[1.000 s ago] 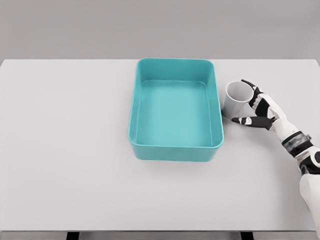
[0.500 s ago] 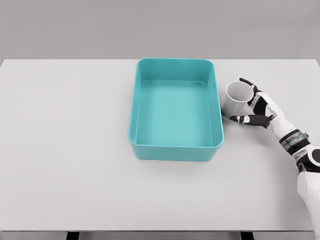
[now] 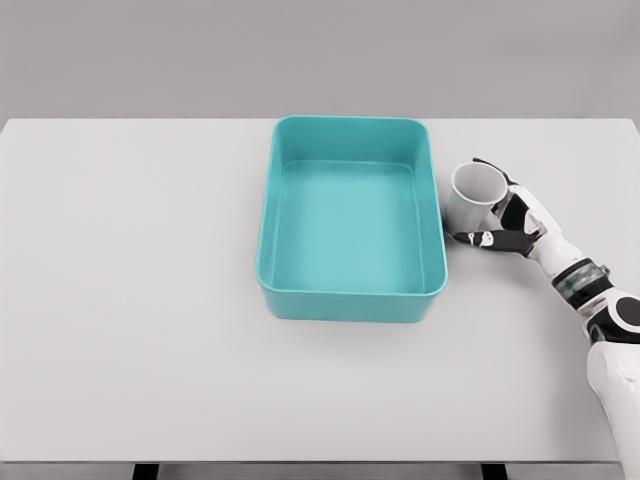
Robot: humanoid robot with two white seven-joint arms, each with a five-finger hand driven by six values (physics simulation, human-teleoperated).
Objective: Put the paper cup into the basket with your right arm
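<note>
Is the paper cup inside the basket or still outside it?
Outside. The paper cup stands upright on the table, just right of the basket, with the right hand wrapped around it. The basket holds nothing.

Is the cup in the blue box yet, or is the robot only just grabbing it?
Not yet. The right hand has reached the paper cup and its fingers wrap around it, so the grab looks made or nearly made. The cup stands upright on the table, just right of the basket, which holds nothing. Left to do: lift the cup, carry it over the rim and let go inside.
</note>
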